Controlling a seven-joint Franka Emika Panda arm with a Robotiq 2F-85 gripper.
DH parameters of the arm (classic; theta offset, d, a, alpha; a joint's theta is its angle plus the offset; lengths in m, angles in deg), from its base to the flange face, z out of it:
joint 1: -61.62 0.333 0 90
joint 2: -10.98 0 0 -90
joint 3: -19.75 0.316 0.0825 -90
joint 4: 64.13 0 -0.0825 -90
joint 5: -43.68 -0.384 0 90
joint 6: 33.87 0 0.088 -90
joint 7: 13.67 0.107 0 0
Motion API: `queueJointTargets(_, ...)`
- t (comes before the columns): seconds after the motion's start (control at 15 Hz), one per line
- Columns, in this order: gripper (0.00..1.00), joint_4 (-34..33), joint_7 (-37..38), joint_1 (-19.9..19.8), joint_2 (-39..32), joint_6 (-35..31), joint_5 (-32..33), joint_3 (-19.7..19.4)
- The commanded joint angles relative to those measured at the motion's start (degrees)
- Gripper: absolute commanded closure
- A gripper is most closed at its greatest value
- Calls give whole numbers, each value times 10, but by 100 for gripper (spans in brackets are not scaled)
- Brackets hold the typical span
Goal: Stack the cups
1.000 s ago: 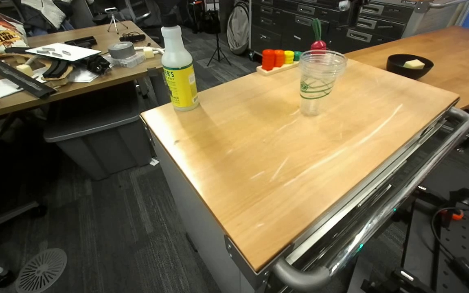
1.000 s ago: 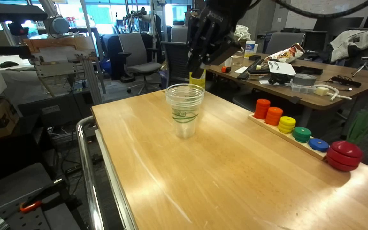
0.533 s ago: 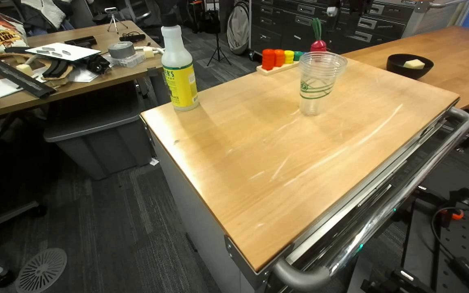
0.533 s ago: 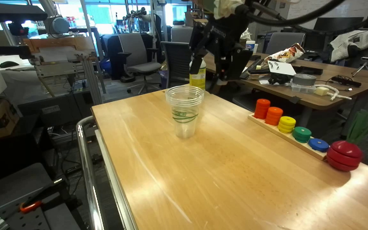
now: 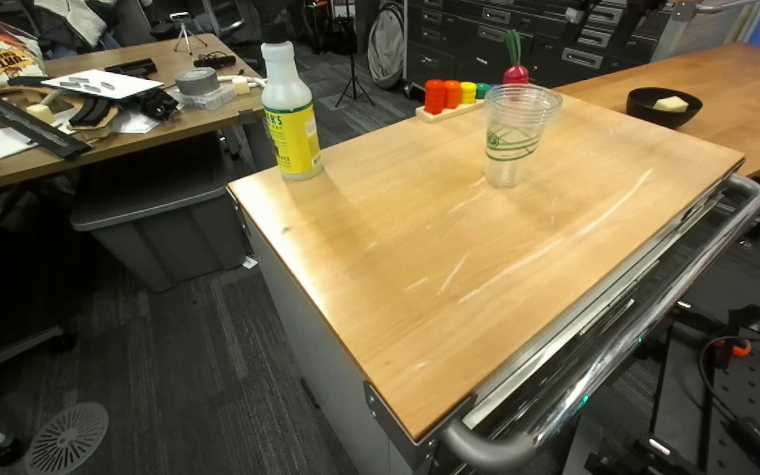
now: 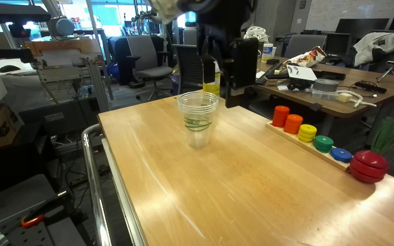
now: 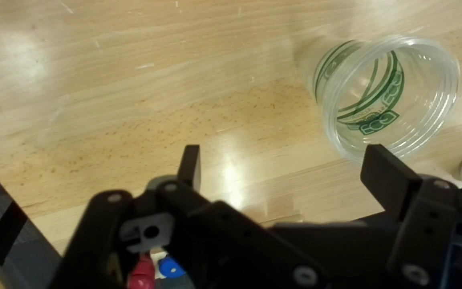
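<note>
The clear plastic cups with green print point(image 5: 518, 128) point(image 6: 198, 119) point(image 7: 379, 122) stand upright, nested one inside another in a single stack on the wooden cart top point(image 6: 251, 191). Several rims lie close together at its top, too see-through to count surely. My gripper point(image 7: 283, 164) is open, with only wood visible between its fingers. In the wrist view the stack lies beyond the right fingertip, which overlaps the near rim in the picture. In an exterior view my gripper point(image 6: 221, 85) hangs above the table behind and right of the stack, apart from it. Its arm is mostly cut off.
A white-and-yellow spray bottle point(image 5: 295, 138) stands at a table corner. Along one edge lie a coloured ring stacker point(image 6: 307, 133) and a red toy vegetable point(image 6: 368, 166). A black bowl point(image 5: 664, 109) rests on the adjoining table. A metal rail point(image 5: 617, 369) runs beside the cart.
My gripper's fingers have spread wide, and the gripper has turned and shifted in the exterior view. The stack's top rim sits slightly lower than a second ago; its base has stayed in place.
</note>
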Motion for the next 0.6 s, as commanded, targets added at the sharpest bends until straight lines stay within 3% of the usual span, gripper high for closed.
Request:
queueJointTargets(0.0,0,112,70,-25,140,-67,54,25)
queueJointTargets(0.27,0,174,124,-60,234,-76,93,56)
queueJointTargets(0.33,0,127,91,-41,172,-52,71,38)
queueJointTargets(0.53,0,139,94,-44,188,-50,73,41)
